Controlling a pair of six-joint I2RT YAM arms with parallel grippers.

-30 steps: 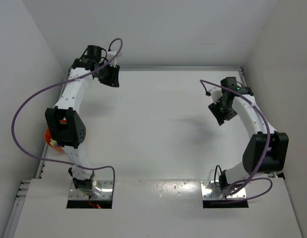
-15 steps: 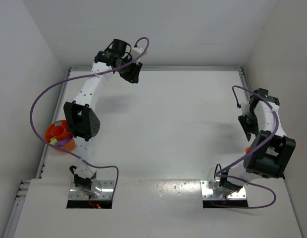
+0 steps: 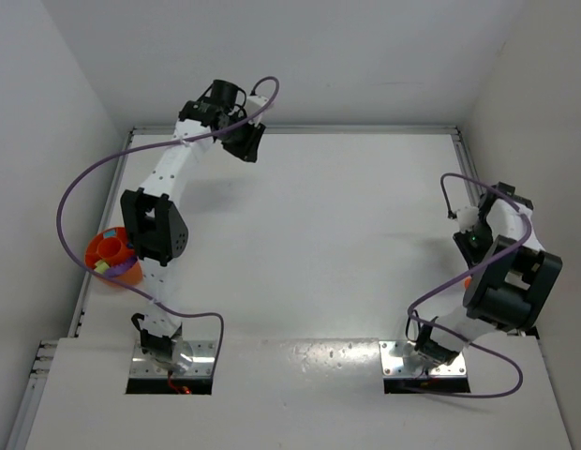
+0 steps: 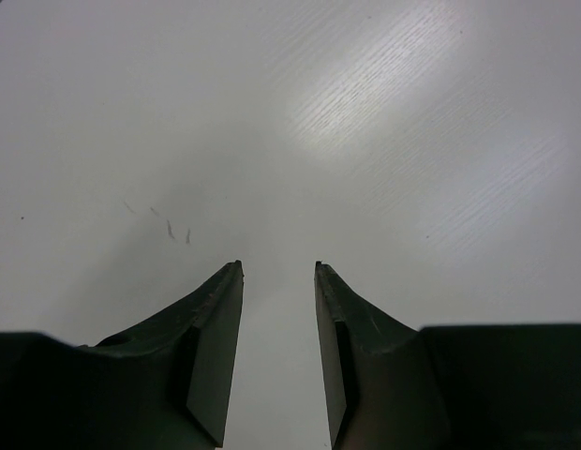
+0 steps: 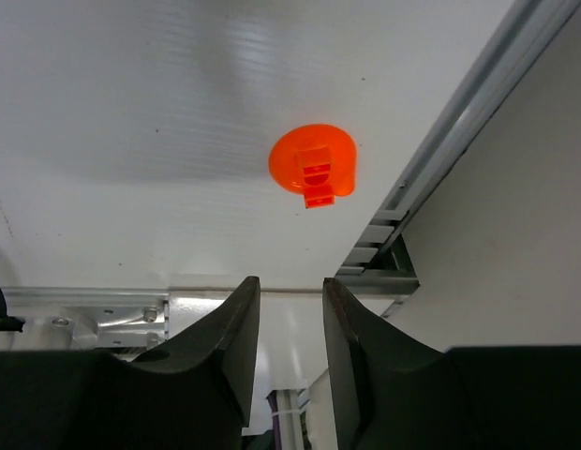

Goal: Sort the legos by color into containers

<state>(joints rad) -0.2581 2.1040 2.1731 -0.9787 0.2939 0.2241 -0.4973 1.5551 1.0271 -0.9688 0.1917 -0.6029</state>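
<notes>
Right gripper (image 5: 289, 281), jaws narrow and empty, needs to widen and centre on the small orange plastic brick (image 5: 317, 178) just ahead.

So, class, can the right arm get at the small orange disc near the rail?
Probably yes: the right tool points toward the orange disc across the table, nothing between them, the rail standing apart.

I work over a plain white table (image 3: 319, 244), boxed in by blank white walls: a back wall (image 3: 300, 56), a left wall (image 3: 37, 141) and a right wall (image 3: 543, 112). A thin metal rail (image 3: 347, 128) runs where the table meets the back wall. Overhead light leaves a pale glare (image 3: 333, 349) near the front edge, and faint scratches (image 4: 169, 228) mark the surface.
</notes>
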